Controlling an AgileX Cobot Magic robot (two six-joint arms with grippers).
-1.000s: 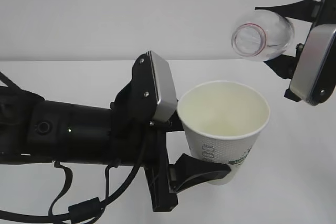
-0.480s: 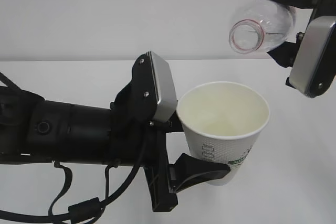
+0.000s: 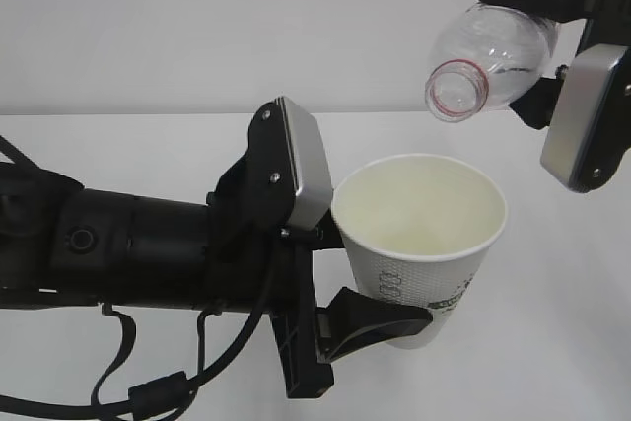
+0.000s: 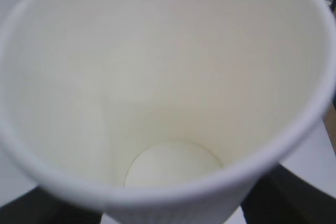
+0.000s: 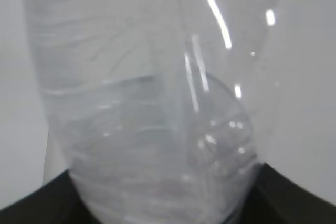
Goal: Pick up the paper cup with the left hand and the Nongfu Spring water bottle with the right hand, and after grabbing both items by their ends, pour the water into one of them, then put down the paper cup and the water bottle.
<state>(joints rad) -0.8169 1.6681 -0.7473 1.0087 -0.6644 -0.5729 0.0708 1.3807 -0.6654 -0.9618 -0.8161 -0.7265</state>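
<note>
Risen, the bottle (image 3: pixel 493 61) tips above the held cup (image 3: pixel 419 244).

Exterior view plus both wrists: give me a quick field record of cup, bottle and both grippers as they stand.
paper cup: upright, held off the table, no water seen inside
left hand: closed on the cup's lower half
water bottle: uncapped, tilted, mouth facing down-left, above and right of the cup's rim
right hand: gripping the bottle's far end
water stream: none seen
table: white, nothing else seen on it
</note>
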